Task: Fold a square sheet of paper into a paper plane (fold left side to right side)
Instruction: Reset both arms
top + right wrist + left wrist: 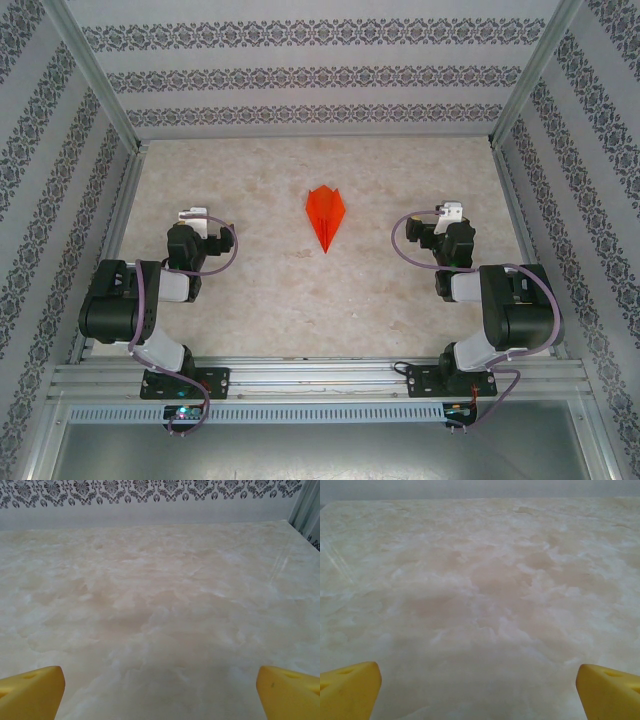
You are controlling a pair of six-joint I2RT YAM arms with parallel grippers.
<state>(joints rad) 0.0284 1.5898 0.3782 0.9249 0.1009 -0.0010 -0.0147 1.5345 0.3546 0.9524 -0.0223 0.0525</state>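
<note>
Bright, even light washes the pale table (485, 580); both wrist views look soft and hazy.

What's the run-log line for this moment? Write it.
paper plane: folded, on table centre | left end effector: open, empty | right end effector: open, empty

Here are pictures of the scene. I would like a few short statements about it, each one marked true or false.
1. The left end effector holds the plane. False: it is open and empty; the plane lies apart from it on the table.
2. The right end effector is open. True.
3. The plane's tip points toward the far wall. False: it points toward the table's near edge.
4. The plane is orange-red. True.
</note>
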